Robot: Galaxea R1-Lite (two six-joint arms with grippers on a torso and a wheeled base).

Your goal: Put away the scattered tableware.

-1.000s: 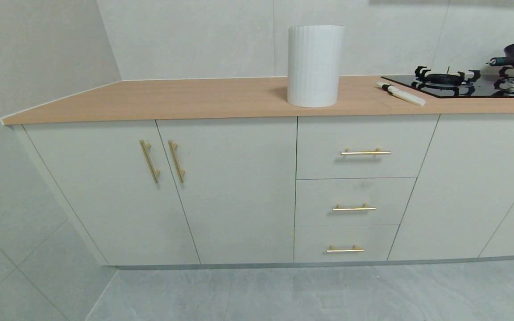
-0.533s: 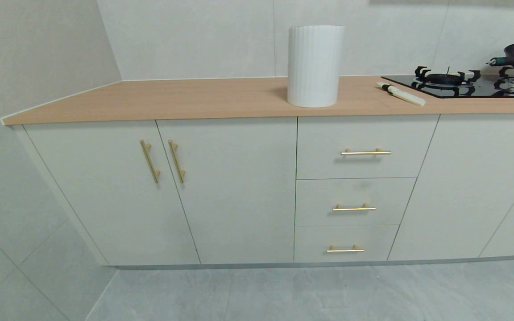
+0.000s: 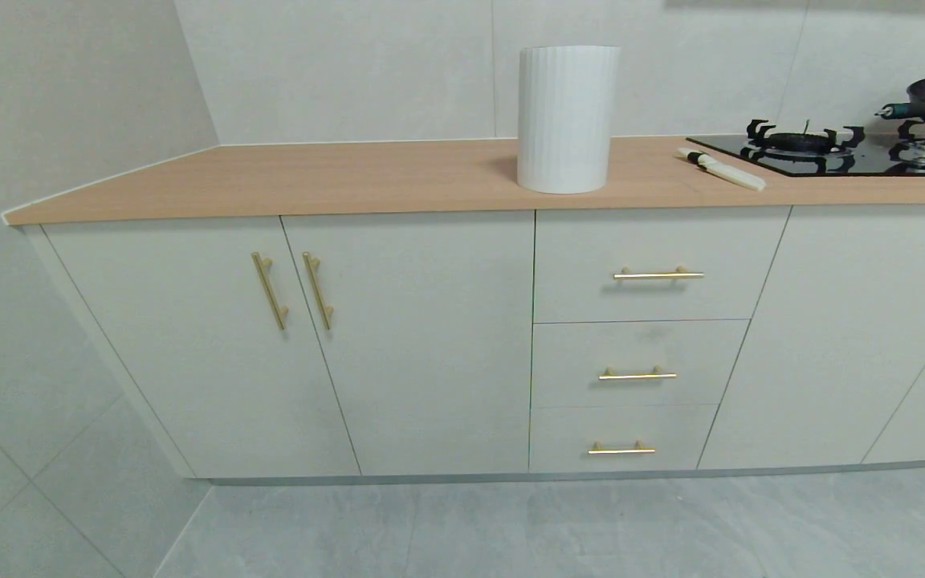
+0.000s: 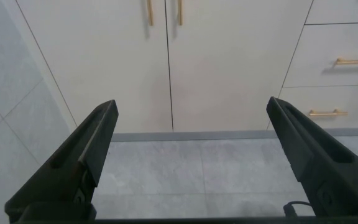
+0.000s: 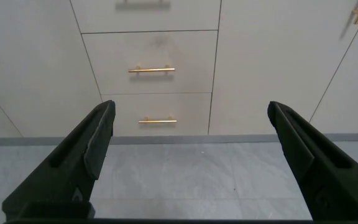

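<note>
Here, left pincer [image 4: 191,104] wide, right pincer [image 5: 191,106] wide

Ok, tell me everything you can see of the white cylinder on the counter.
The cylinder stands upright on the wooden counter, close to its front edge, above the line where the cabinet doors meet the drawers. It is tall and straight-sided, matte white, with fine vertical ribs all round; it could be ceramic or plastic. Its top cannot be seen into, so open or closed is unclear. Only the counter touches it; a pale utensil lies apart, toward the hob.
</note>
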